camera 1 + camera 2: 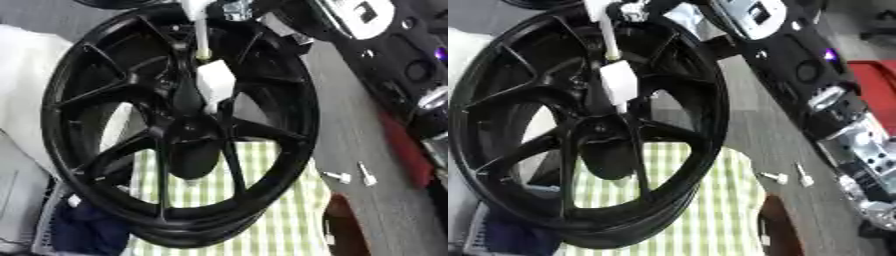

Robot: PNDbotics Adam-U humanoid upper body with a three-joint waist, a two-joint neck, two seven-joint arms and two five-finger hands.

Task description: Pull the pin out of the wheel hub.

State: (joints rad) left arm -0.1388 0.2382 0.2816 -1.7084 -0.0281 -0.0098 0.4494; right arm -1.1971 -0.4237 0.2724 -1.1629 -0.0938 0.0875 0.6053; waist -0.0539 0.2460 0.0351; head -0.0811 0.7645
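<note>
The wheel (179,125), a black rim with slim spokes, lies flat and fills most of both views, its hub (188,132) near the middle. A white pin (214,82), a blocky white piece on a thin white rod, sits just above the hub among the spokes, its tip reaching down to the hub's edge. The rod runs up to the top of the view, where white and silver parts meet it; the silver ones are a hand, but how its fingers stand cannot be told. The right arm (833,100), black with silver joints, comes down the right side of the right eye view; its hand is at the top of the view.

The wheel lies on a green and white checked cloth (280,220) spread on a grey floor (367,150). Two small white pieces (354,176) lie on the floor just right of the cloth. Something red (877,75) shows at the right edge, and dark blue fabric (83,230) lies at lower left.
</note>
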